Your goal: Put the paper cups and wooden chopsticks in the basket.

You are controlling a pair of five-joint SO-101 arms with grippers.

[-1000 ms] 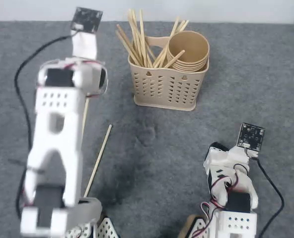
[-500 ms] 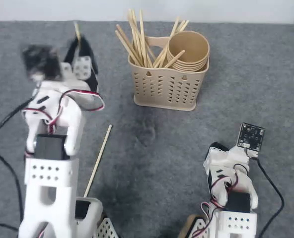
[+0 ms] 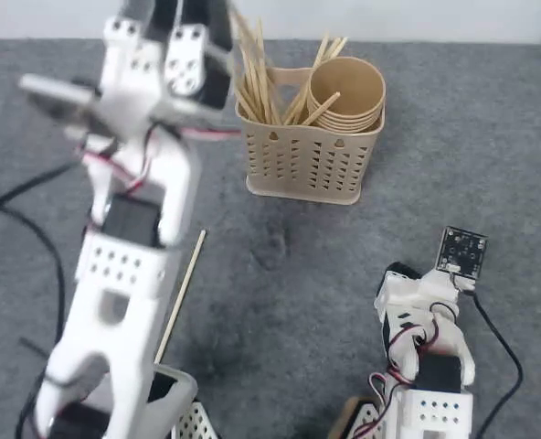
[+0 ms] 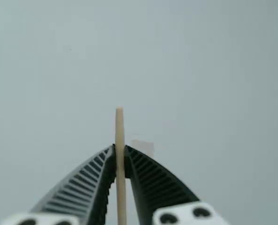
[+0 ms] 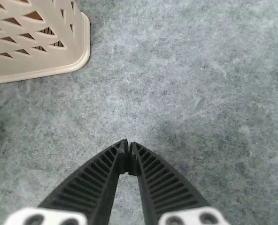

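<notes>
"Counting chopsticks, what do you get?"
"One loose chopstick (image 3: 181, 294), a thin pale wooden rod, lies on the grey fuzzy mat (image 3: 435, 165) beside the left arm. One held chopstick (image 4: 119, 126) is pinched between the ribbed black fingers of the left gripper (image 4: 119, 149). The bundle (image 3: 257, 73) in the basket (image 3: 307, 160) is too crowded to count."
"Cups?"
"One nested stack of tan paper cups (image 3: 346, 91) in that slotted beige basket. The right gripper (image 5: 128, 144) is closed on nothing, low over the mat."

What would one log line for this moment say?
left gripper: shut on thin wooden chopstick | right gripper: shut, empty | loose wooden chopstick: on grey carpet
</notes>
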